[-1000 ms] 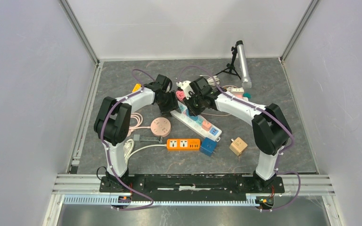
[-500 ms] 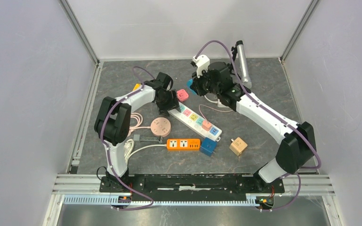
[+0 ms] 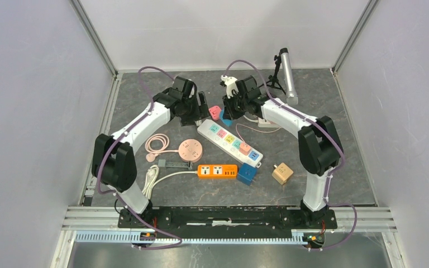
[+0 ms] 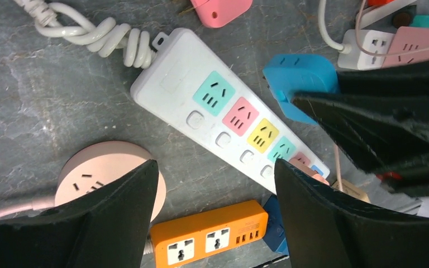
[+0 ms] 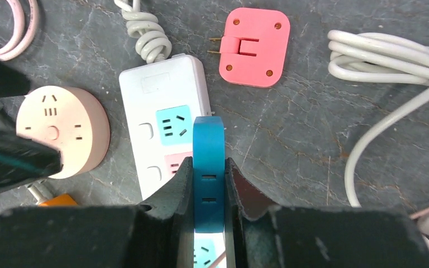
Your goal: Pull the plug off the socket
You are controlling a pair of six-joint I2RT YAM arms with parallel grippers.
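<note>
Right gripper [image 5: 209, 163] is clamped on the blue plug [image 5: 208, 139], its two fingers pressing the plug's flat sides. The plug hangs free of the white power strip [image 5: 162, 84], whose teal socket shows just beneath the fingertips. A pink plug [image 5: 254, 47] lies on the desk [image 5: 296, 128] ahead and to that gripper's right, and a round pink socket [image 5: 61, 131] sits to its left. Left gripper [image 4: 217, 170] hovers with jaws spread wide, holding nothing. The strip's coloured sockets lie directly under the gap, and an orange power strip [image 4: 209, 237] lies under its near side.
</note>
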